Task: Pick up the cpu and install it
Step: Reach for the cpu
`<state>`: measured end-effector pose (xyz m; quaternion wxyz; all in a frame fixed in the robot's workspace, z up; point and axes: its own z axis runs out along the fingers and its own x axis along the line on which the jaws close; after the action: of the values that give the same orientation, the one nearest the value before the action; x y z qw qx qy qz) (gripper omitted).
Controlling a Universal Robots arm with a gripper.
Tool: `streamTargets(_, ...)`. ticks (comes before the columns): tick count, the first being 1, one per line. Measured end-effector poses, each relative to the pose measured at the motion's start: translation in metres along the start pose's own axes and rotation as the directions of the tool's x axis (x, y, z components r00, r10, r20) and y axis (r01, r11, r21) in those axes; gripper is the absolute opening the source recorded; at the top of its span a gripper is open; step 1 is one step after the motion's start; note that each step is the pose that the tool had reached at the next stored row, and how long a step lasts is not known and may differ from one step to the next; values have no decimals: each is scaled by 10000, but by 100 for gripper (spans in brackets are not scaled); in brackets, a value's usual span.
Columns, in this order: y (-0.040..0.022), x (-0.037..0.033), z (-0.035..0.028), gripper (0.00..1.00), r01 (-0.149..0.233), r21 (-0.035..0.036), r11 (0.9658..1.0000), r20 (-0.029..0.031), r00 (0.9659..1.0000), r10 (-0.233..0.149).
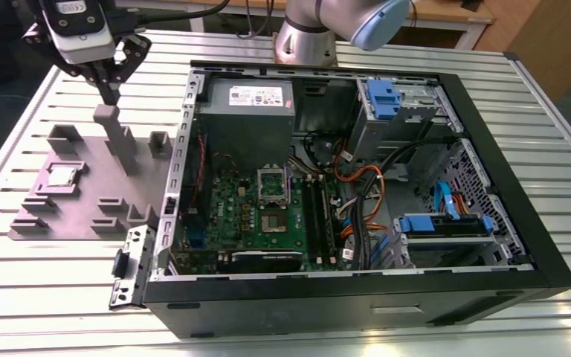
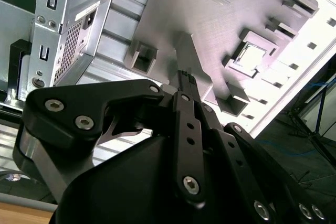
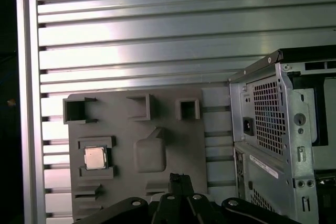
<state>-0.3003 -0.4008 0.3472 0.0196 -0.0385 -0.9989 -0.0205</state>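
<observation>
We see the end effector [image 1: 110,95] with fingers together, empty, over the gray tray [image 1: 77,208], cpu [image 1: 62,175] seated in its pocket, apart.

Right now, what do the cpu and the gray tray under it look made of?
The cpu: metal top, shiny silver, catching light. The gray tray: matte, faintly lined surface, probably plastic, possibly printed.

The gripper [image 1: 110,95] is matte black, its angular linkage plates studded with silver hex-socket screws [image 2: 191,183] and narrowing to slim fingers [image 2: 188,118] pierced by small holes. Behind it sits a white-and-grey housing [image 1: 75,30], perhaps a camera mount, trailing a black cable [image 1: 181,13]; the arm [image 1: 305,41] beyond is a silver-grey tube with a pale blue joint cap [image 1: 380,22]
</observation>
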Motion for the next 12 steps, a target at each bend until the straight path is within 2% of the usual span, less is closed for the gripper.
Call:
streamTargets(8, -3, 33, 9, 11, 0, 0, 10000, 0, 10000, 0)
streamTargets(12, -6, 73, 16, 11, 0, 0, 10000, 0, 10000, 0)
